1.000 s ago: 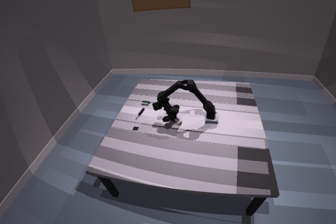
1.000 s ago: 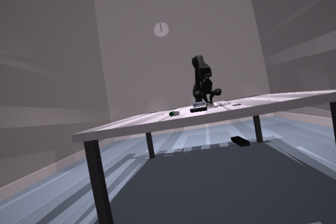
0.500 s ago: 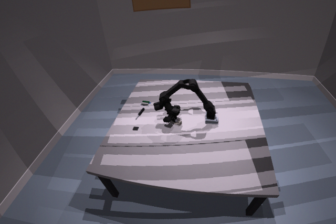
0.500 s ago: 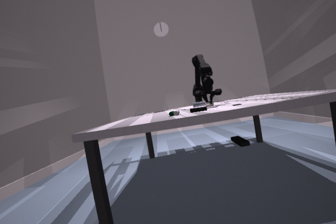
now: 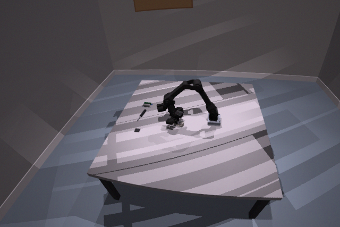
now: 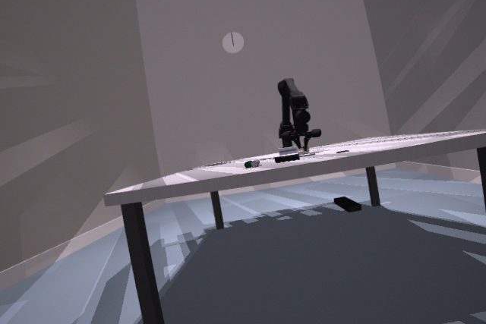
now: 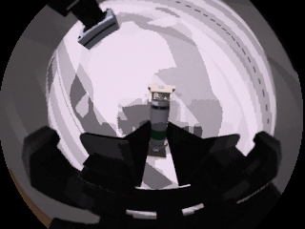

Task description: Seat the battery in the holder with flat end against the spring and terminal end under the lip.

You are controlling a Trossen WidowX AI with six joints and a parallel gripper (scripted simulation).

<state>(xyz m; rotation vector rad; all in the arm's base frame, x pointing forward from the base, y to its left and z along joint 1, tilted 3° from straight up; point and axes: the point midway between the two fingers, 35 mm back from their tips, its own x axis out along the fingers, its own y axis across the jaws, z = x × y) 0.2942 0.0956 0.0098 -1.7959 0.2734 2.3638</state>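
Note:
My gripper [image 5: 172, 124] [image 6: 304, 149] [image 7: 158, 124] is low over the table [image 5: 192, 169] to the left of the arm's base [image 5: 214, 121], and it is shut on the battery [image 7: 159, 114]. In the wrist view the battery is a grey cylinder with a green band, pointing straight away between the two dark fingers. Its far end meets a small pale piece [image 7: 160, 92] that looks like part of the holder. In the top view the holder [image 5: 180, 125] shows only as pale bits under the gripper. I cannot tell whether the battery touches the holder's floor.
A green and white cylinder [image 5: 147, 104] [image 6: 251, 163], a screwdriver [image 5: 141, 115] and a small dark square [image 5: 137, 129] lie on the table left of the gripper. A black block [image 6: 347, 203] lies on the floor. The arm's base plate shows in the wrist view [image 7: 98, 29].

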